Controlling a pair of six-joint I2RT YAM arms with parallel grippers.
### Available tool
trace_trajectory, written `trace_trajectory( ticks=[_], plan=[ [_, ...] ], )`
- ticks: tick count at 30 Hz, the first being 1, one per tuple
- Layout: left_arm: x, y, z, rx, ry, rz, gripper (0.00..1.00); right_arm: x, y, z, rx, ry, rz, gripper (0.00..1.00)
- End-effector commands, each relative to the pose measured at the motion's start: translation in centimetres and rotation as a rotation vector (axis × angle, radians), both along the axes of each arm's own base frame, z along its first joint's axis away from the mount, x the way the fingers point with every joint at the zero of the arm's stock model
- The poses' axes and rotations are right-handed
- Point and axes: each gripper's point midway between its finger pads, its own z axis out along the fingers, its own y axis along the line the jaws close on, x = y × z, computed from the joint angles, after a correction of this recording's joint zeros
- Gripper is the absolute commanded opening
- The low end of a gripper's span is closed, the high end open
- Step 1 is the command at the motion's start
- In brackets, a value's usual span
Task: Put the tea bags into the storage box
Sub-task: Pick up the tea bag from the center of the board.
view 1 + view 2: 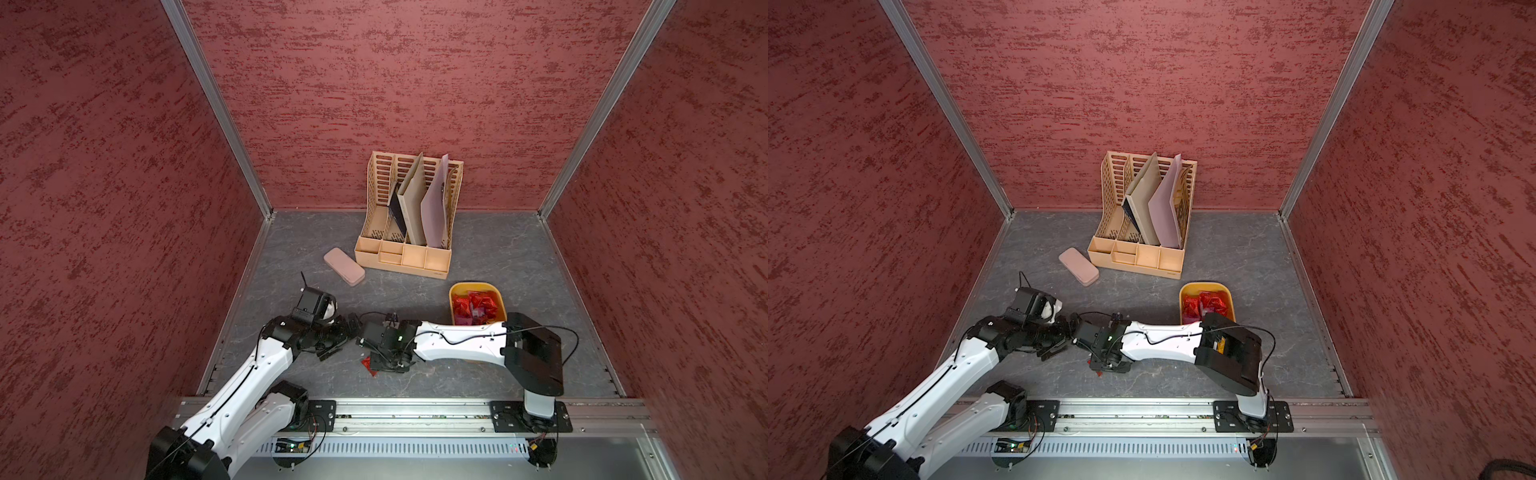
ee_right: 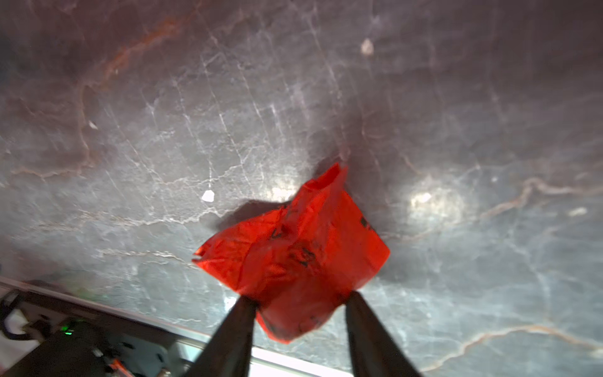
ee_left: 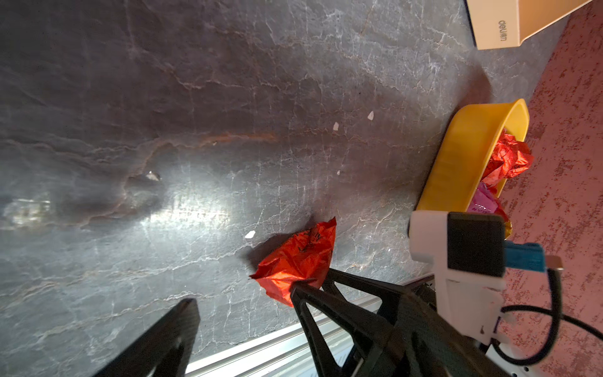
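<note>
A crinkled red tea bag (image 2: 293, 248) is pinched between my right gripper's (image 2: 300, 297) two fingers, low over the grey table near its front edge. Both top views show only a sliver of this tea bag (image 1: 366, 365) (image 1: 1099, 372) under the gripper. In the left wrist view the tea bag (image 3: 300, 258) sits at the right gripper's fingertips. My left gripper (image 1: 347, 336) is open and empty, just left of the right one. The yellow storage box (image 1: 473, 286) stands to the right, holding several red and pink tea bags (image 1: 476, 307), and my right arm covers its near end.
A beige slotted file organiser (image 1: 409, 224) with folders stands at the back. A pink oblong case (image 1: 344, 266) lies left of it. The metal front rail (image 1: 415, 415) runs close in front of the grippers. Red walls enclose three sides. Small white flecks (image 3: 335, 126) dot the table.
</note>
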Motion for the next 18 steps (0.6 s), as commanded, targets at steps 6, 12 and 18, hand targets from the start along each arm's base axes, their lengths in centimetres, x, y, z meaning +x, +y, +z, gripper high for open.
trace_trajectory(
  ticks=[6,12,18],
  plan=[
    [-0.6,0.7,-0.1,0.003,0.011,0.056,1.0,1.0,-3.1,1.0,-0.071,-0.047,0.017,0.17],
    [-0.2,0.6,0.1,-0.002,0.002,0.062,1.0,1.9,-4.5,5.1,-0.024,-0.103,0.024,0.03],
    [0.8,-0.3,0.2,-0.009,0.004,0.044,1.0,3.7,-9.5,10.0,-0.019,-0.2,-0.045,0.0]
  ],
)
